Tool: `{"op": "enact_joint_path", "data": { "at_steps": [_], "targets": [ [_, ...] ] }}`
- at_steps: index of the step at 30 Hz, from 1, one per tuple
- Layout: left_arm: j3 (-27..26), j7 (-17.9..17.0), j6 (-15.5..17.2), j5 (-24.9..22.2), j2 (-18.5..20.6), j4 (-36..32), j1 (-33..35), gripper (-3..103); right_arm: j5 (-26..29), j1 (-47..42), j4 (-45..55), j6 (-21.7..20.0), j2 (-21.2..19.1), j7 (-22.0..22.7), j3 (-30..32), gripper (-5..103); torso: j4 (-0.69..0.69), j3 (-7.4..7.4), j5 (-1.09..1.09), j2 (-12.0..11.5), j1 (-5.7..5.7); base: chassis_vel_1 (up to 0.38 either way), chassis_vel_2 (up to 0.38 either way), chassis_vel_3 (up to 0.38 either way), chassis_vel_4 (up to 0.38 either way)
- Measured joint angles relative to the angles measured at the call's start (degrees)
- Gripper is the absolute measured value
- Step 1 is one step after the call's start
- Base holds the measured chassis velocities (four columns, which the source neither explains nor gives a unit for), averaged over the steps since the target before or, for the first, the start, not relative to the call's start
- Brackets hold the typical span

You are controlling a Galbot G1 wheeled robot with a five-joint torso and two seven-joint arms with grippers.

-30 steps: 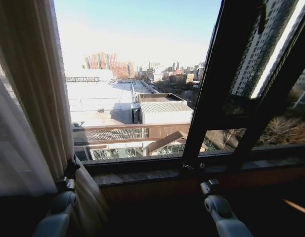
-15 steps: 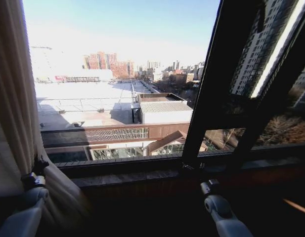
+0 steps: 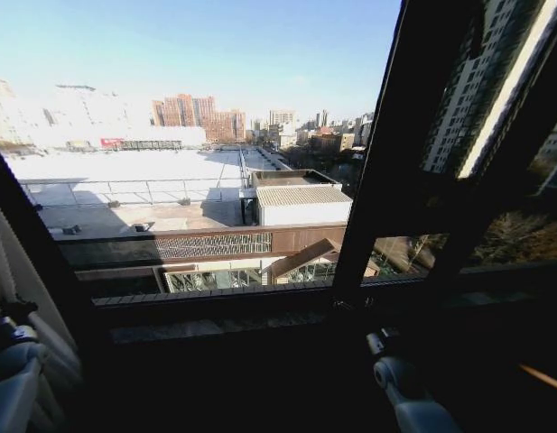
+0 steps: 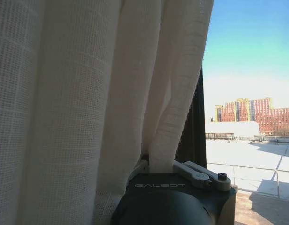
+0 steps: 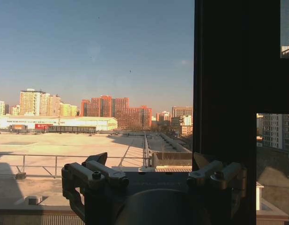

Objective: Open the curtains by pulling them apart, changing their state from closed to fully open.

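The curtains point(image 3: 5, 271) are sheer cream-white pleated fabric, bunched into a narrow strip at the far left edge of the head view. My left gripper point(image 3: 13, 317) is low at that edge, against the fabric. In the left wrist view the curtains point(image 4: 78, 103) hang close in front of the camera, and my left gripper point(image 4: 165, 168) is shut on a fold of them. My right gripper point(image 3: 384, 343) sits low, right of centre below the window sill, apart from any fabric. Seen from the right wrist, my right gripper point(image 5: 153, 174) is open with nothing between its fingers.
A dark window post point(image 3: 413, 162) slants up right of centre. The window sill point(image 3: 260, 320) runs across below the glass. A dark strip point(image 3: 39, 244) borders the curtain's inner edge. Rooftops and distant buildings lie outside.
My left gripper has moved left with the curtain in it, dragging the fabric from the left third of the window to its far edge. The right arm has not moved.
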Motion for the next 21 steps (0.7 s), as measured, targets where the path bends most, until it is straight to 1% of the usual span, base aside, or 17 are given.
{"op": "enact_joint_path", "data": {
  "at_steps": [3, 4, 7, 8, 10, 12, 15, 16, 18, 19, 20, 21],
  "targets": [
    [0.00, -0.61, 0.44, 0.28, -0.15, -0.51, 0.17, 0, 0.00, 0.00, 0.00, 0.00, 0.00, 0.00, 0.00, 100, 0.00, 0.00, 0.01, 0.00, 0.00, 0.000, 0.000, 0.000, 0.000],
    [0.01, -1.41, 1.13, 0.82, -0.39, -1.46, 0.70, 0, 0.00, 0.00, 0.00, 0.00, 0.00, 0.00, 0.00, 100, 0.00, 0.00, 0.02, 0.00, 0.00, 0.000, 0.000, 0.000, 0.000],
    [-0.08, -1.95, 1.68, 1.69, -1.12, -3.22, 1.79, 0, 0.00, 0.00, 0.00, 0.00, 0.00, 0.00, 0.00, 100, 0.01, 0.00, 0.03, 0.00, 0.00, 0.000, 0.000, 0.000, 0.000],
    [-0.20, -2.11, 1.75, 2.22, -1.68, -4.27, 2.44, 5, 0.00, 0.00, 0.00, 0.00, 0.00, 0.00, 0.00, 100, 0.00, 0.00, 0.03, 0.00, 0.00, 0.000, 0.000, 0.000, 0.000],
    [-0.74, -2.83, 1.79, 4.76, -4.35, -8.43, 4.98, 16, 0.00, 0.00, 0.00, 0.00, 0.00, 0.00, 0.00, 100, 0.01, -0.01, 0.02, 0.00, 0.00, 0.000, 0.000, 0.000, 0.000],
    [-0.89, -3.05, 1.79, 5.37, -5.11, -9.61, 5.64, 16, 0.00, 0.00, 0.00, 0.00, 0.00, 0.00, 0.00, 100, 0.00, -0.01, 0.02, 0.00, 0.00, 0.000, 0.000, 0.000, 0.000],
    [-1.47, -3.92, 2.04, 7.37, -9.39, -18.10, 10.72, 32, 0.00, 0.00, 0.00, 0.00, 0.00, 0.00, 0.00, 100, 0.00, -0.01, 0.02, 0.00, 0.00, 0.000, 0.000, 0.000, 0.000],
    [-1.47, -3.92, 2.04, 7.37, -9.39, -18.10, 10.72, 32, 0.00, 0.00, 0.00, 0.00, 0.00, 0.00, 0.00, 100, 0.00, -0.01, 0.02, 0.00, 0.00, 0.000, 0.000, 0.000, 0.000],
    [-1.55, -4.07, 2.33, 8.05, -11.50, -23.03, 13.37, 43, 0.00, 0.00, 0.00, 0.00, 0.00, -0.01, 0.00, 100, 0.01, -0.01, 0.02, 0.00, 0.00, 0.000, 0.000, 0.000, 0.000],
    [-1.50, -3.83, 2.35, 8.29, -12.98, -26.74, 15.26, 48, 0.00, 0.00, 0.00, 0.00, 0.00, 0.00, 0.00, 100, 0.01, -0.01, 0.04, 0.00, 0.00, 0.000, 0.000, 0.000, 0.000],
    [-1.37, -3.18, 2.37, 8.17, -13.73, -28.56, 16.29, 48, 0.00, 0.00, 0.00, 0.00, 0.00, 0.00, 0.00, 100, 0.00, -0.01, 0.04, 0.00, 0.00, 0.000, 0.000, 0.000, 0.000],
    [-1.37, -3.18, 2.37, 8.17, -13.73, -28.56, 16.29, 48, 0.00, 0.00, 0.00, 0.00, 0.00, 0.00, 0.00, 100, 0.00, -0.01, 0.04, 0.00, 0.00, 0.000, 0.000, 0.000, 0.000]
  ]
}}
